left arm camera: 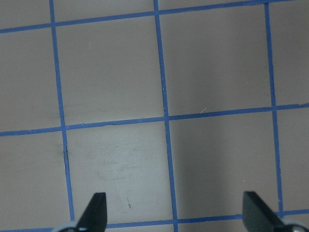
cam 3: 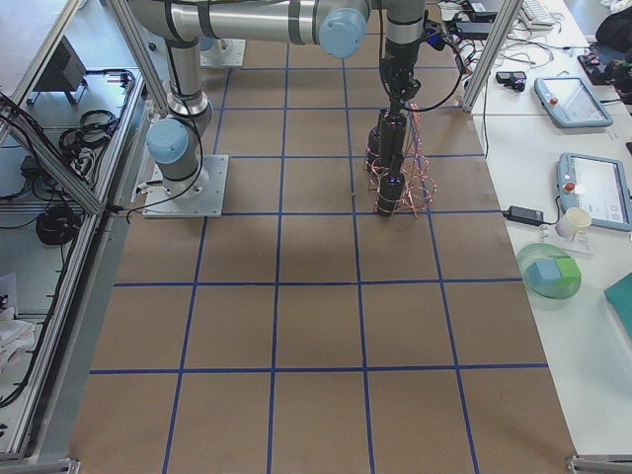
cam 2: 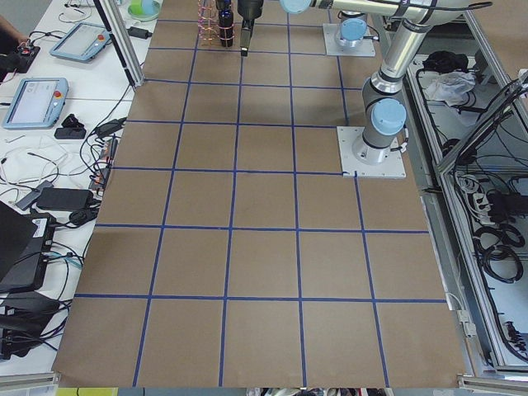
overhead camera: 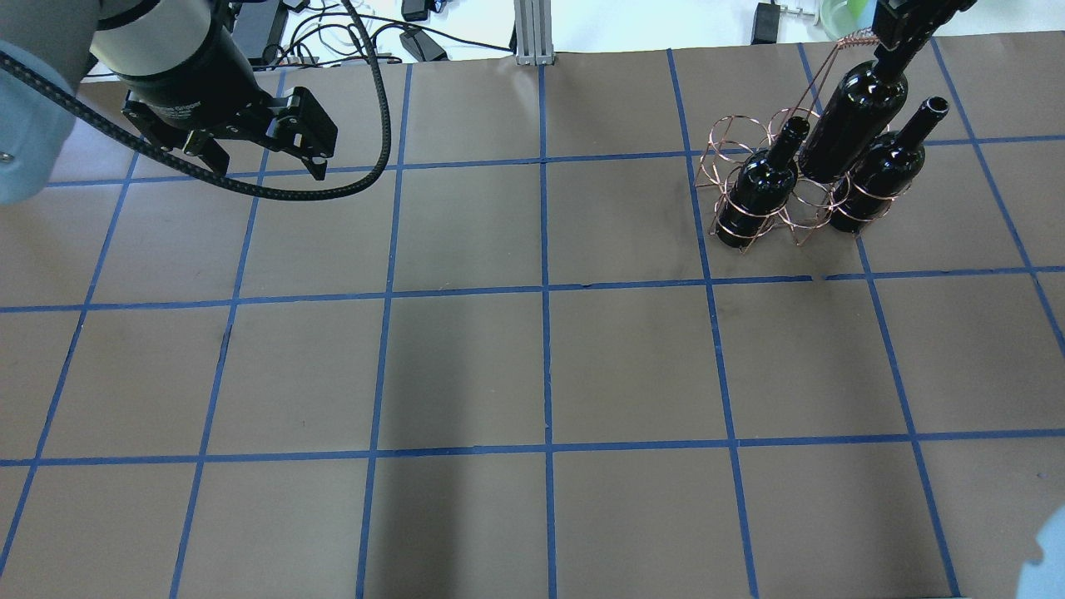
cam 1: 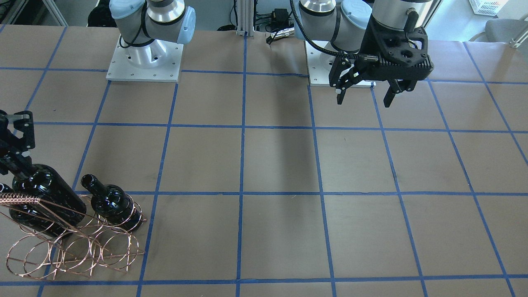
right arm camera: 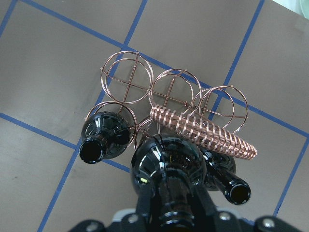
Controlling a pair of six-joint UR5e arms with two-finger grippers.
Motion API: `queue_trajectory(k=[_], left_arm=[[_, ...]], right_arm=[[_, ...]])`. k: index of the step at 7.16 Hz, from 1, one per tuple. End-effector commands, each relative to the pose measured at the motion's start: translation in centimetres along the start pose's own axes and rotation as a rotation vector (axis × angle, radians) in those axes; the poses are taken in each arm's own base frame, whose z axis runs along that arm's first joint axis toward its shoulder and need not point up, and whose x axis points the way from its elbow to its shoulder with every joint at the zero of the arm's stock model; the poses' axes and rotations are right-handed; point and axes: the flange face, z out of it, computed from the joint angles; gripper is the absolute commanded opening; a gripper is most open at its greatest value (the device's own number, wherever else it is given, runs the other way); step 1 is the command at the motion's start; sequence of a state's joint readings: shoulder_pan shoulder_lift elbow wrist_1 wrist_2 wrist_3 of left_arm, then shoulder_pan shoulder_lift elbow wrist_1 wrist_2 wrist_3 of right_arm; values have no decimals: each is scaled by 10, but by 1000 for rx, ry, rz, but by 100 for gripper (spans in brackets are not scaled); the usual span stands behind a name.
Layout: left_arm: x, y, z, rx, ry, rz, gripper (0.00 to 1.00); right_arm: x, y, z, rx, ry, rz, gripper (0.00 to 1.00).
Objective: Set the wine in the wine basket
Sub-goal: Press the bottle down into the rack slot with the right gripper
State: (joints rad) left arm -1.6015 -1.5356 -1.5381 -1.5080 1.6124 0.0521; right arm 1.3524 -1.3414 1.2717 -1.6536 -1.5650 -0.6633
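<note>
The copper wire wine basket (overhead camera: 722,148) stands at the table's far right; it also shows in the front view (cam 1: 82,251) and the right wrist view (right arm camera: 128,77). Two near-black bottles stand in its rings (overhead camera: 761,187) (overhead camera: 882,179). My right gripper (overhead camera: 903,37) is shut on the neck of a third wine bottle (overhead camera: 853,116) (right arm camera: 169,164) and holds it tilted between those two. Its base is still above the rings, beside the braided handle (right arm camera: 203,133). My left gripper (overhead camera: 270,166) (left arm camera: 175,198) hangs open and empty above the table's far left.
Brown table with a blue tape grid (overhead camera: 545,299). The arm bases (cam 1: 144,57) stand at the robot's edge. Cables and a metal post (overhead camera: 532,33) lie beyond the far edge. The far rings of the basket (right arm camera: 128,77) hold nothing.
</note>
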Motion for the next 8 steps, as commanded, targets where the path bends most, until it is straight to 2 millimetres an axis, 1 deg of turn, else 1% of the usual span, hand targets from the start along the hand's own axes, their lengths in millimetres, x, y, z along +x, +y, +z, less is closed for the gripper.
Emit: queue_trajectory(k=[1,2,4,5,8], left_arm=[[0,0,0,1,0,-6,100],[1,0,1,0,0,-5,100],[0,0,1,0,0,-6,100],[0,1,0,1,0,-6,100],[0,2,4,-6,0,-6,100]], right_arm=[[5,-8,10,17,7,-2,0],[6,-10,11,26,8,-2,0],[8,-13,25,5,-10,-8,0],[9,-12,30,-14,-10,-39,0],[7,-8,37,-58,-41,-47,0]])
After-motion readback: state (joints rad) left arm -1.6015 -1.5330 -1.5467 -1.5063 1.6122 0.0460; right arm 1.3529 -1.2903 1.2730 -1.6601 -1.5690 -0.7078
